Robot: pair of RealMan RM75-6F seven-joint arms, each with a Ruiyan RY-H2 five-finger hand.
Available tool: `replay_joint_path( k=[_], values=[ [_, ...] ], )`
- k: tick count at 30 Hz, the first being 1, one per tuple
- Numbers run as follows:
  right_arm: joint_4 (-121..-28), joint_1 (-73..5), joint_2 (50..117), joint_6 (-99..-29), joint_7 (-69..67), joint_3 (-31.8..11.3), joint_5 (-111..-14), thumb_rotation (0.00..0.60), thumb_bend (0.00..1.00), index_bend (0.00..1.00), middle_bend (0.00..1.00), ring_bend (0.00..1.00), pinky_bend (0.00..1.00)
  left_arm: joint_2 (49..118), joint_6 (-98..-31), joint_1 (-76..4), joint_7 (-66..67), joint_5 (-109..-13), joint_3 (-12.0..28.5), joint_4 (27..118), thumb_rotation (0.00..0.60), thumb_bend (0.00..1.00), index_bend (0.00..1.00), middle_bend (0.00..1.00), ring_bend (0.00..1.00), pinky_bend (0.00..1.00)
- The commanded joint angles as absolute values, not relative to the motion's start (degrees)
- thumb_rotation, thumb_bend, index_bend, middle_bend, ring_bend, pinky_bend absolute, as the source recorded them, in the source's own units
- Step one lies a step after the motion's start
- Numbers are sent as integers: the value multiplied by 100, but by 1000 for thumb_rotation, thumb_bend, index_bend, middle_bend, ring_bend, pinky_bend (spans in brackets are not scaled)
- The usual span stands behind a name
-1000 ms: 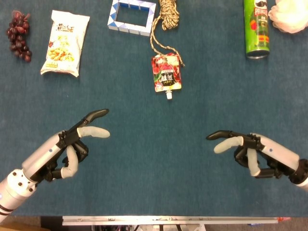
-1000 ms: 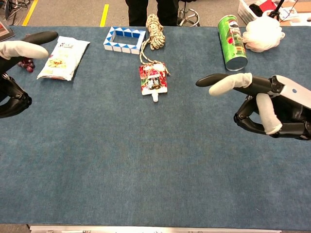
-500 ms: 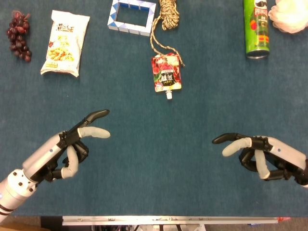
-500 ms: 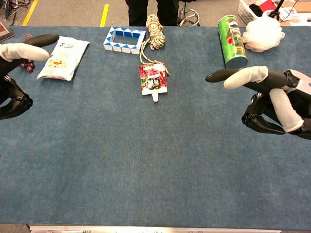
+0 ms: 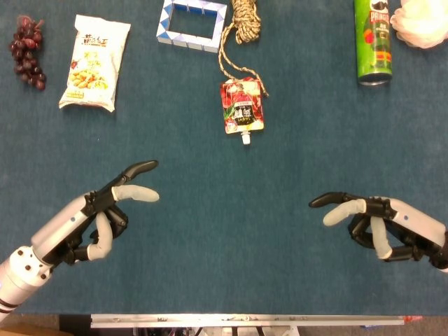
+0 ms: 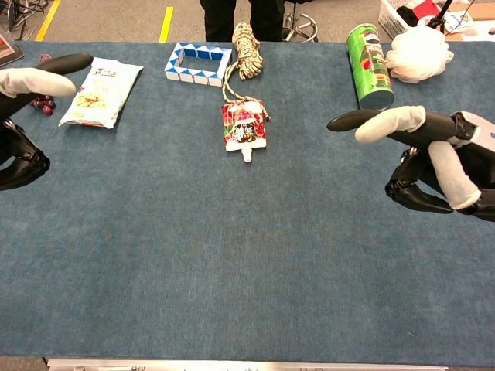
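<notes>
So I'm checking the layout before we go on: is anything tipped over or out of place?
The green chip can lies on its side near the white bath pouf, and the rope trails loose onto the red drink pouch. Nothing spilled.

place: robot lab or test workshop | bench (image 6: pixel 247 294) wearing blue felt, carrying unrelated sample goods | beyond bench's far edge: grey floor showing yellow tape lines (image 6: pixel 166 23), chair base (image 6: pixel 298 27), person's legs (image 6: pixel 236 14) standing | white basket (image 6: pixel 398 14) sitting past bench's far right corner

Bare cloth between both hands; red pouch (image 5: pixel 243 106) lies well ahead.
</notes>
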State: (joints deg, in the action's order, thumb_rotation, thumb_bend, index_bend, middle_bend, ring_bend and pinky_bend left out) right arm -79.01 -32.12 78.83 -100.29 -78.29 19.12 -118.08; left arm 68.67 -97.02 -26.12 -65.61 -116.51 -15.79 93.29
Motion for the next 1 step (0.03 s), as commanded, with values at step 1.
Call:
replay_joint_path(
  k=[1],
  values=[
    [-7906, -3211, 7876, -10022, -7820, 1915, -11801, 600, 1000, 263, 151, 906, 966, 6864, -9709, -2617, -6575, -11656, -1587, 9326, 600, 1000, 202, 13, 922, 981]
  ],
)
